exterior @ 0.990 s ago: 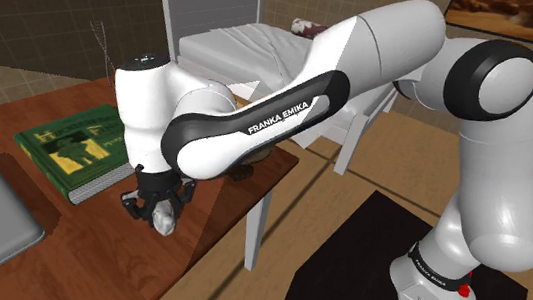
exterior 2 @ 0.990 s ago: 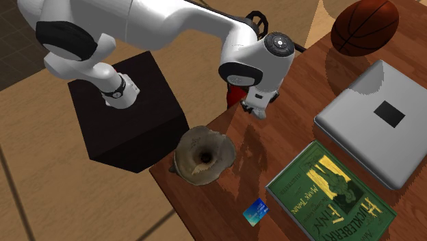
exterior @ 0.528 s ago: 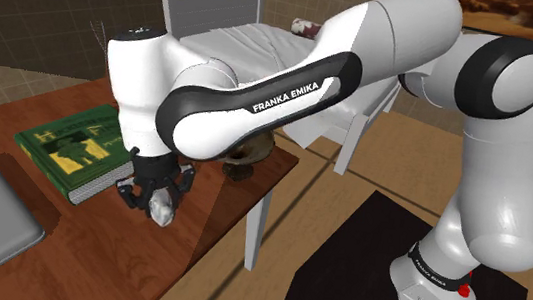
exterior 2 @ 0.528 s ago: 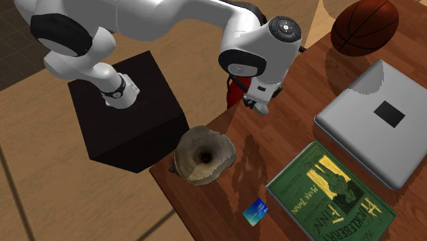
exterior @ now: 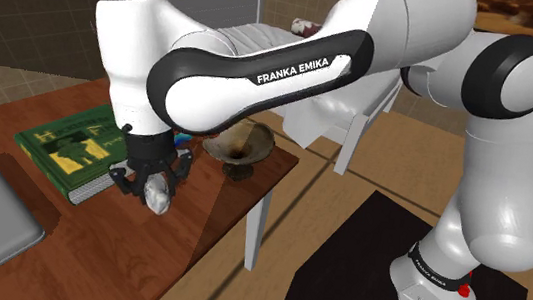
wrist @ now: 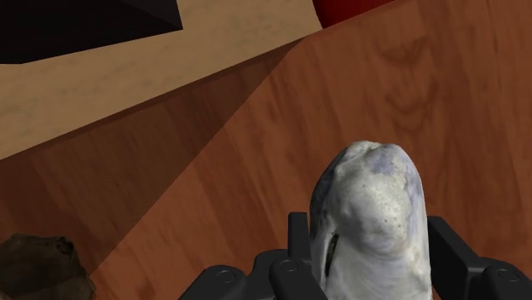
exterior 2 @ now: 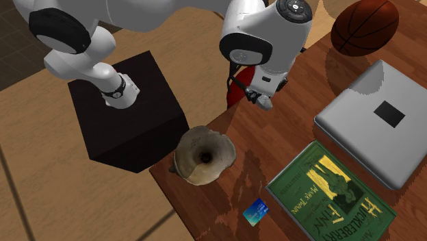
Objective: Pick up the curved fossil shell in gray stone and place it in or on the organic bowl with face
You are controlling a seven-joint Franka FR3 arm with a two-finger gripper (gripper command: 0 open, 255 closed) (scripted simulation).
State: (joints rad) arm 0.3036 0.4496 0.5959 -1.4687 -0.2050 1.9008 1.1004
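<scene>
The pale grey fossil shell (wrist: 368, 220) is clasped between my black fingers and hangs above the wooden table. In the shoulder view my gripper (exterior: 153, 189) is shut on the fossil shell (exterior: 157, 199), beside the green book. The brownish bowl (exterior: 239, 147) with a dark hollow stands near the table's edge, to the shoulder view's right of my gripper. In the second exterior view the bowl (exterior 2: 202, 158) sits below and left of my gripper (exterior 2: 263, 100). A dark bit of the bowl's rim (wrist: 38, 266) shows off to the side of the gripper in the wrist view.
A green book (exterior 2: 330, 194) lies on the wooden table (exterior 2: 287, 137), with a grey laptop (exterior 2: 380, 122) and a basketball (exterior 2: 364, 25) beyond it. A small blue card (exterior 2: 256, 211) lies near the table's edge. A white bed (exterior: 227, 38) stands behind the table.
The arm has risen and lifted the shell higher off the table, shifting slightly to the shoulder view's left. The bowl now shows clear of the forearm.
</scene>
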